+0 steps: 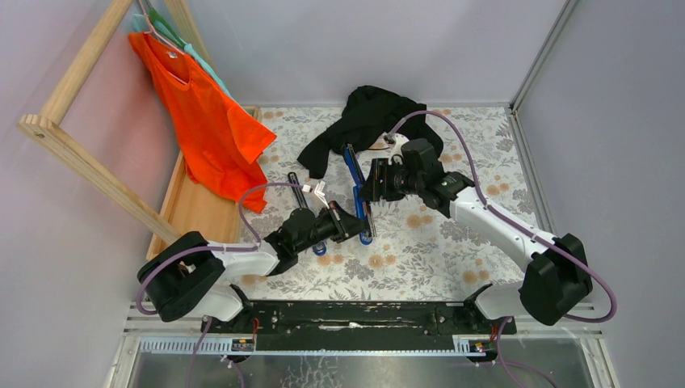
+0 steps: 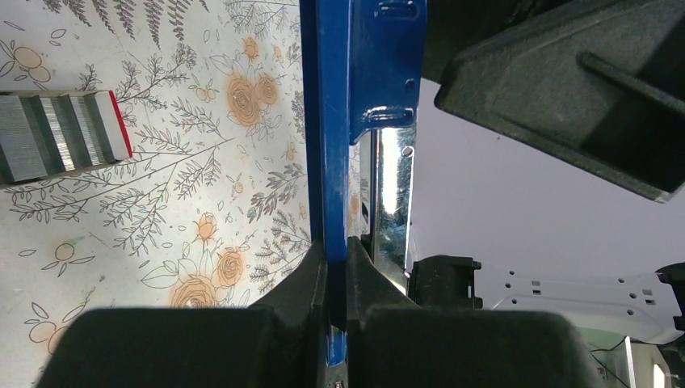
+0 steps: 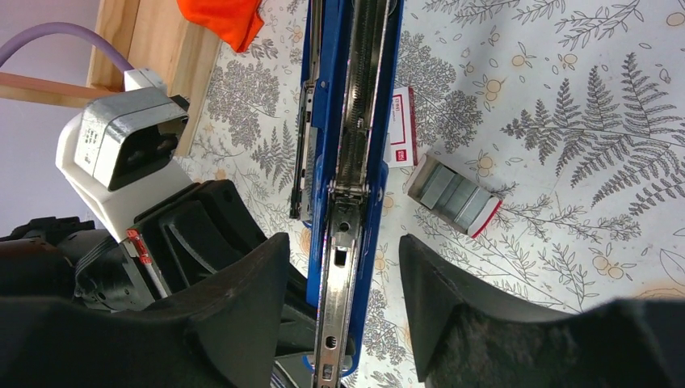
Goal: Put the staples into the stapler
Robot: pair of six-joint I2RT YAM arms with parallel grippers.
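Left gripper [image 2: 337, 265]: clamped on one end of the blue stapler [image 3: 355, 121]. The stapler is open, with its silver rail exposed. Right gripper [image 3: 341, 246]: fingers apart, one on each side of the stapler, with a gap visible on both sides. The staple tray [image 3: 452, 196] lies on the floral cloth [image 3: 565, 97], near the stapler. The white-and-red box [image 3: 401, 128] lies between the two, partly hidden behind the raised stapler.

We see the blue stapler [image 3: 347, 162] swung open, its silver magazine exposed. Below it on the table [image 3: 582, 97] lie the white-and-red staple box [image 3: 400, 127] and the grey tray of staple strips [image 3: 454, 196].
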